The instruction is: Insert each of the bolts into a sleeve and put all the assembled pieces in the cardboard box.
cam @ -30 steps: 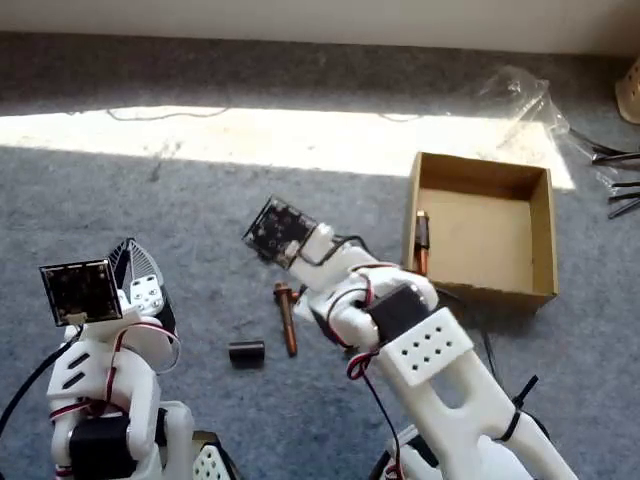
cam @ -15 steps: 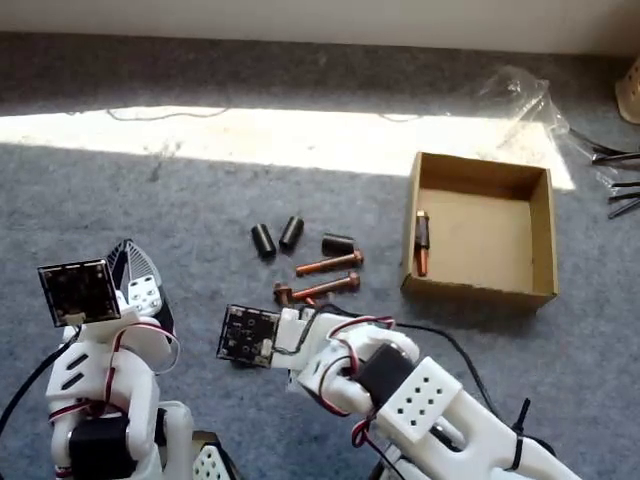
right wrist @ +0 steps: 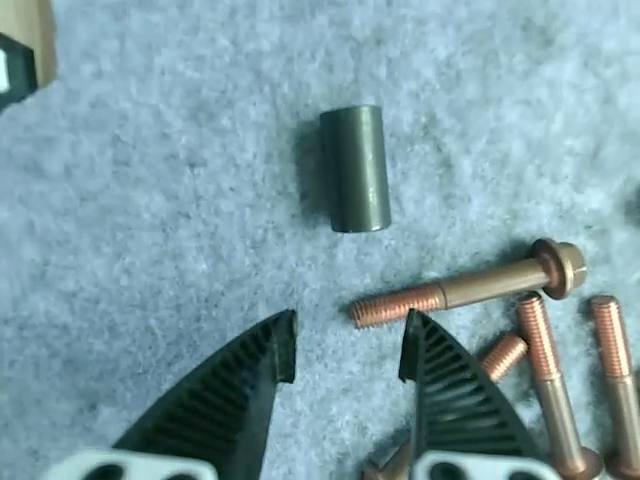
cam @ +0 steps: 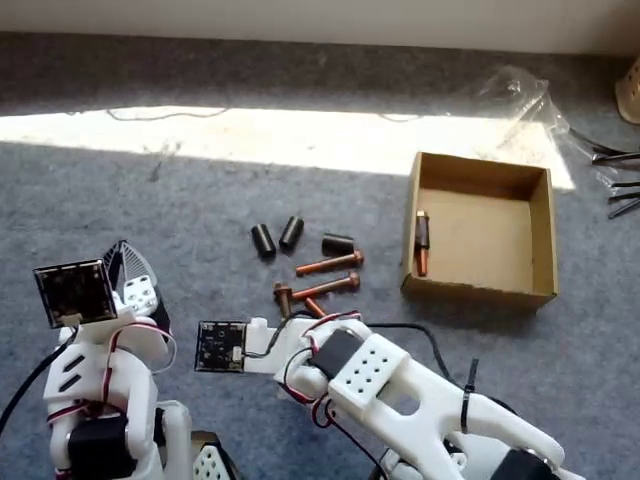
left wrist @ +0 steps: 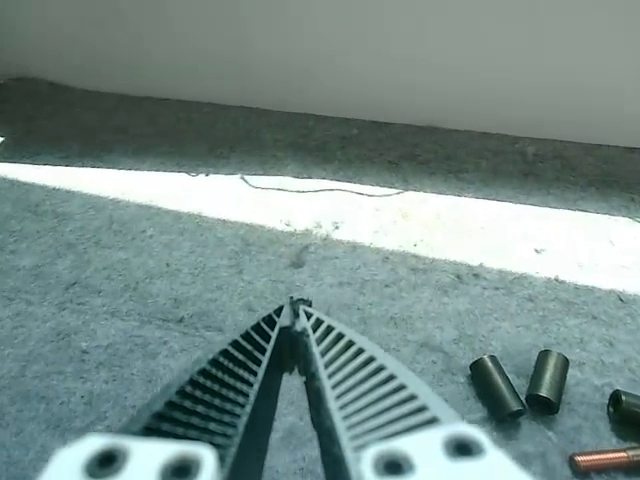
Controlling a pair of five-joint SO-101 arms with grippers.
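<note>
Logging positions left to right across the grey carpet [cam: 200,190].

Left arm: stands at the carpet's near left corner. The left gripper [left wrist: 294,310] is clenched, with its ribbed fingers meeting at the tips and nothing between them. It points toward the far edge.

Right arm: reaches in from the near edge toward the middle. The right gripper [right wrist: 347,348] is released, fingers spread over the carpet, grasping nothing. A dark sleeve [right wrist: 355,168] lies on its side beyond the fingertips, untouched. A copper bolt [right wrist: 465,288] lies just beside that sleeve, its threaded end toward the gap between the fingers. More bolts [right wrist: 550,390] crowd next to it; whether they touch, cannot tell.

Mid-carpet: three sleeves [cam: 291,232] lie on their sides in a loose row, apart from each other. Just nearward of them, two long bolts [cam: 328,264] lie roughly parallel, heads toward the box.

Right of centre: the cardboard box [cam: 480,291] sits open-topped. One assembled piece [cam: 421,242], a bolt through a sleeve, lies inside against its left wall.

Far right corner: a clear plastic bag [cam: 520,95]. Black cables [cam: 615,185] lie at the right edge.
</note>
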